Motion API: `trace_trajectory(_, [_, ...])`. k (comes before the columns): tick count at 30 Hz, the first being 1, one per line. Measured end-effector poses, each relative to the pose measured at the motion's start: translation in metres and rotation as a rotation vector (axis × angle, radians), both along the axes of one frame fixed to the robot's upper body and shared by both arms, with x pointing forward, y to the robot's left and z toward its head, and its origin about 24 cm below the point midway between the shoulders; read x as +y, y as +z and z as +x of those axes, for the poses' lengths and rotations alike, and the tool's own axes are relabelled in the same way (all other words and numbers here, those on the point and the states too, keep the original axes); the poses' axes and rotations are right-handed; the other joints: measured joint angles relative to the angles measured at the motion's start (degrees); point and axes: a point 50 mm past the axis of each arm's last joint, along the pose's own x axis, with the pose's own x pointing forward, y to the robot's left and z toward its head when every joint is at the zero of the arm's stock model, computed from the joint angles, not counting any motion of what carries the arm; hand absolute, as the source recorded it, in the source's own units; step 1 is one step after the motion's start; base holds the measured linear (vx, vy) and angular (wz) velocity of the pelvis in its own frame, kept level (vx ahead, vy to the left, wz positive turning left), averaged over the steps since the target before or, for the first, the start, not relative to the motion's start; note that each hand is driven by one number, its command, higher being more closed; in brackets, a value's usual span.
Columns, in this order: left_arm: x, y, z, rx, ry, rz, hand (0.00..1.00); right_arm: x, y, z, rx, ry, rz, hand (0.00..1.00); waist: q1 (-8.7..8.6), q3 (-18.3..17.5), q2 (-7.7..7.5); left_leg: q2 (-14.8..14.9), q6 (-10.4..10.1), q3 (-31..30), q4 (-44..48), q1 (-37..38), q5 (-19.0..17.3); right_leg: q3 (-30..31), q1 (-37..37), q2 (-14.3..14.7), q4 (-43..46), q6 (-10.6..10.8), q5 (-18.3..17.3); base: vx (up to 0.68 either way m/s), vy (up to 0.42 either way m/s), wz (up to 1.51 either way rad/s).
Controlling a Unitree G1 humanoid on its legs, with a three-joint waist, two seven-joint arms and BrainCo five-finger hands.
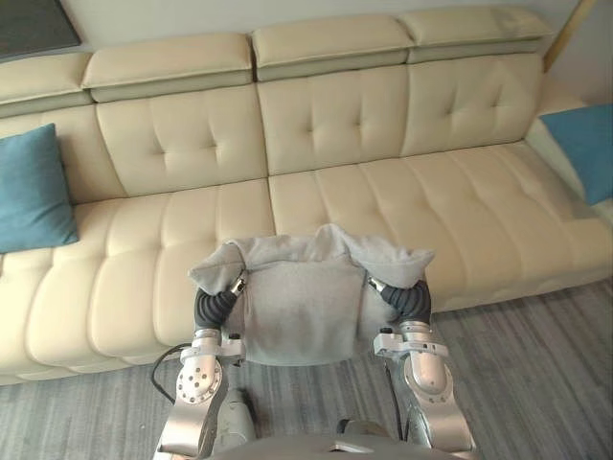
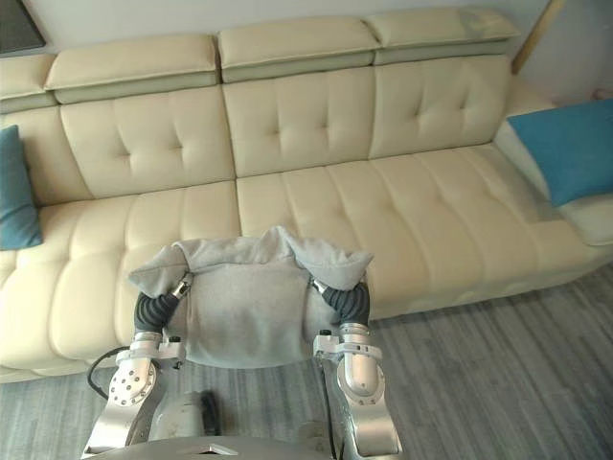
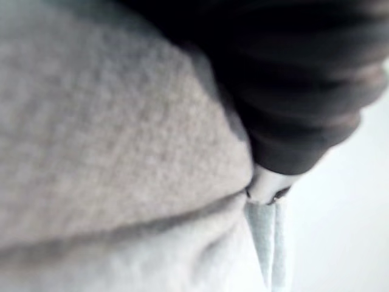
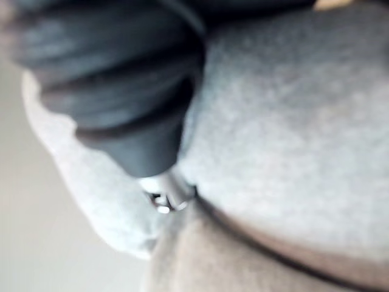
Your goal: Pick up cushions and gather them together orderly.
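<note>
Grey cushion [image 1: 305, 311] | between left hand [image 1: 215, 307] and right hand [image 1: 410, 300] | fingers hidden, cannot tell

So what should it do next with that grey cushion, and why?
Probably lower the grey cushion toward the seat, to the right of the blue cushion at the sofa's left end. The left hand and right hand hold it between them, mid-sofa; a second blue cushion sits at the right end.

On the cream sofa [image 1: 431, 211] lie a left blue cushion [image 1: 34, 187] and a right blue cushion [image 1: 586, 144].
</note>
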Motion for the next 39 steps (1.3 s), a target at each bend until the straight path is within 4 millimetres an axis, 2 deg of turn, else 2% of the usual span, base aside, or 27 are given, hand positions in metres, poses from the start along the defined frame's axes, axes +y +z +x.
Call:
trace_trajectory(1, [0.000,0.000,0.000,0.001,0.002,-0.001,1.00,0.001,0.000,0.004,-0.003,0.007,-0.007,1.00,0.68,-0.06,-0.16,-1.07,1.16,0.12,-1.38,1.68,2.82,1.02,0.18,-0.70,-0.40,0.66,-0.02,0.28,0.270,-0.32])
trace_trajectory(2, [0.004,0.000,0.000,0.002,0.002,0.015,1.00,0.002,-0.002,0.008,0.009,0.020,-0.016,1.00,0.92,-0.52,-1.17,-2.10,2.61,1.40,-0.73,2.25,1.44,2.23,1.29,-1.49,-3.05,0.80,0.67,0.23,0.162,-0.30])
trace_trajectory(3, [0.005,0.000,0.000,-0.001,0.004,0.018,1.00,0.003,-0.002,0.010,0.010,0.025,-0.025,1.00,1.12,-0.76,-1.72,-2.41,3.68,1.58,1.59,1.50,0.09,2.45,2.19,-1.86,-4.75,2.27,1.92,0.36,0.229,-0.22])
trace_trajectory(4, [0.007,0.000,0.000,-0.003,0.014,0.019,1.00,0.006,-0.004,0.012,0.017,0.036,-0.033,1.00,1.19,-1.18,-2.36,-2.30,4.69,2.24,5.70,0.21,-2.89,3.38,3.07,-2.58,-5.87,3.92,2.87,0.30,0.206,-0.32])
trace_trajectory(5, [0.009,0.000,0.000,0.000,0.021,0.021,1.00,0.007,-0.006,0.015,0.025,0.048,-0.036,1.00,1.40,-1.26,-2.56,-2.22,5.02,3.19,8.02,0.15,-5.52,4.14,2.91,-2.92,-4.69,4.22,2.70,0.40,0.299,-0.50])
trace_trajectory(6, [0.010,0.000,0.001,0.000,0.021,0.025,1.00,0.007,-0.010,0.017,0.043,0.058,-0.040,1.00,1.29,-1.35,-2.90,-2.58,5.53,4.51,8.62,1.01,-8.07,4.87,0.15,-3.88,2.02,5.99,1.53,0.32,0.232,-0.47])
trace_trajectory(7, [0.011,0.000,0.003,-0.001,0.013,0.036,1.00,0.007,-0.015,0.017,0.064,0.065,-0.042,1.00,0.66,-1.64,-3.66,-3.40,6.21,5.80,8.48,2.18,-9.19,5.05,-5.13,-5.54,13.12,8.12,1.01,0.31,0.213,-0.29])
trace_trajectory(8, [0.012,0.000,0.003,0.000,0.012,0.042,1.00,0.007,-0.018,0.017,0.074,0.068,-0.042,1.00,0.43,-1.71,-4.04,-3.61,6.58,6.34,8.48,2.85,-9.56,5.05,-7.14,-6.14,17.47,9.63,1.44,0.34,0.160,-0.12])
trace_trajectory(9, [0.016,-0.001,0.003,0.008,0.009,0.061,1.00,0.009,-0.024,0.017,0.103,0.073,-0.036,1.00,0.12,-1.49,-4.93,-4.09,7.81,6.61,8.16,5.31,-10.36,4.67,-10.67,-7.32,26.43,11.11,4.93,0.30,0.102,-0.03])
trace_trajectory(10, [0.018,-0.003,0.003,0.018,0.006,0.076,1.00,0.010,-0.030,0.017,0.128,0.071,-0.023,1.00,-0.11,-1.42,-5.19,-4.27,8.10,6.29,6.77,7.72,-10.65,3.49,-11.56,-7.81,30.39,9.41,6.89,0.40,0.058,0.01])
trace_trajectory(11, [0.020,-0.005,0.003,0.028,0.007,0.088,1.00,0.012,-0.037,0.017,0.156,0.076,-0.007,1.00,-0.29,-1.55,-5.37,-4.19,8.04,5.97,4.08,11.15,-10.73,1.56,-12.64,-7.66,33.92,5.44,4.09,0.27,-0.017,0.05])
trace_trajectory(12, [0.020,-0.005,0.003,0.026,0.010,0.088,1.00,0.012,-0.037,0.017,0.158,0.079,-0.007,1.00,-0.21,-1.52,-5.18,-4.03,7.86,5.96,2.85,12.35,-10.66,0.36,-13.77,-7.33,34.68,4.06,2.25,0.33,-0.086,0.00])
trace_trajectory(13, [0.022,-0.003,0.004,0.019,0.018,0.089,1.00,0.012,-0.036,0.018,0.152,0.090,-0.012,1.00,-0.20,-1.52,-5.15,-3.47,7.10,5.92,0.84,14.14,-10.51,-1.76,-16.06,-6.20,32.69,2.47,-0.17,0.20,-0.107,-0.04])
trace_trajectory(14, [0.024,-0.003,0.004,0.018,0.021,0.090,1.00,0.012,-0.035,0.019,0.147,0.097,-0.015,1.00,-0.29,-1.45,-5.01,-2.83,6.53,5.90,0.06,15.01,-10.44,-2.82,-17.34,-4.86,28.44,1.30,-0.86,0.29,-0.215,0.00])
trace_trajectory(15, [0.025,-0.003,0.004,0.018,0.021,0.091,1.00,0.012,-0.035,0.019,0.146,0.100,-0.015,1.00,-0.51,-1.46,-5.06,-1.78,5.15,5.56,-0.33,15.92,-10.52,-2.49,-18.30,-2.22,19.28,0.73,0.16,0.22,-0.190,0.07])
trace_trajectory(16, [0.025,-0.003,0.004,0.019,0.019,0.092,1.00,0.012,-0.035,0.019,0.147,0.100,-0.015,1.00,-0.75,-1.54,-5.29,-1.75,4.66,5.20,-0.29,16.24,-10.50,-2.14,-18.11,-1.15,14.73,0.36,1.92,0.30,-0.234,0.41])
trace_trajectory(17, [0.024,-0.003,0.006,0.015,0.006,0.098,1.00,0.013,-0.035,0.017,0.147,0.099,-0.010,1.00,-1.67,-2.05,-7.73,-3.33,1.92,2.89,0.47,16.62,-11.73,1.60,-15.90,0.49,1.77,0.20,15.94,0.26,-0.218,0.39])
trace_trajectory(18, [0.014,-0.011,0.011,0.046,-0.011,0.064,1.00,0.003,-0.035,0.019,0.150,0.087,-0.045,1.00,-0.74,-1.46,-4.45,-1.47,1.15,0.16,0.45,16.70,-12.50,0.97,-14.63,2.36,1.51,-0.72,16.06,0.28,-0.208,0.32])
trace_trajectory(19, [0.010,-0.011,0.011,0.046,-0.021,0.047,1.00,-0.001,-0.032,0.019,0.142,0.084,-0.065,1.00,-0.71,-1.47,-3.32,-0.89,1.06,-0.83,0.19,16.57,-12.55,0.44,-13.94,3.00,-0.13,-0.65,15.77,0.19,-0.152,-0.02])
trace_trajectory(21, [0.003,-0.011,0.012,0.041,-0.041,0.029,1.00,-0.008,-0.032,0.018,0.143,0.066,-0.077,1.00,-0.77,-1.33,-2.39,-0.11,0.70,-2.00,-1.67,17.45,-12.21,-0.22,-12.60,4.07,-1.72,-0.77,15.86,0.12,-0.065,0.07])
trace_trajectory(24, [0.000,-0.010,0.012,0.038,-0.048,0.013,1.00,-0.010,-0.030,0.018,0.135,0.058,-0.078,1.00,-0.60,-1.54,-2.31,0.49,0.06,-2.62,-4.00,19.60,-11.84,-1.32,-8.25,5.02,-7.44,-0.99,17.85,0.04,0.002,0.15])
trace_trajectory(26, [0.002,-0.010,0.011,0.039,-0.046,0.019,1.00,-0.010,-0.027,0.014,0.124,0.064,-0.076,1.00,0.45,-2.05,-2.52,-0.63,0.12,-2.79,-5.67,19.55,-11.15,-1.19,-5.33,4.85,-14.93,-0.49,21.69,0.00,0.054,0.09])
trace_trajectory(28, [0.002,-0.009,0.011,0.034,-0.050,0.017,1.00,-0.011,-0.030,0.012,0.135,0.053,-0.058,1.00,0.85,-2.31,-2.39,-1.51,0.13,-3.04,-6.44,19.66,-10.63,-1.23,-3.93,4.23,-18.15,-0.22,23.32,0.02,0.078,0.08])
trace_trajectory(34, [0.000,-0.008,0.012,0.028,-0.061,0.017,1.00,-0.013,-0.032,0.010,0.144,0.048,-0.053,1.00,1.08,-3.54,-1.66,-2.87,0.54,-3.51,-9.78,21.90,-8.93,-1.27,-3.12,3.24,-18.31,-0.21,23.41,0.00,0.039,0.05])
trace_trajectory(36, [0.001,-0.004,0.016,0.011,-0.041,0.038,1.00,-0.012,-0.025,0.018,0.115,0.050,-0.062,1.00,1.18,-3.55,-1.70,-3.18,0.58,-3.73,-9.63,21.21,-8.92,-1.41,-3.44,2.77,-18.32,-0.21,23.56,-0.10,0.016,0.07])
trace_trajectory(38, [0.007,0.008,0.030,-0.046,0.007,0.064,1.00,-0.008,-0.010,0.036,0.047,0.046,-0.082,1.00,1.31,-3.50,-2.03,-3.78,0.75,-4.35,-8.97,18.61,-8.34,-1.65,-5.51,2.11,-18.32,-0.37,24.52,-0.18,-0.011,0.15])
trace_trajectory(39, [0.009,0.024,0.050,-0.113,0.034,0.092,1.00,-0.001,0.005,0.056,-0.013,0.040,-0.082,1.00,1.26,-2.99,-2.42,-4.06,0.67,-5.02,-7.05,14.94,-8.05,-2.57,-7.86,1.54,-18.31,-0.55,25.56,-0.24,-0.019,0.23])
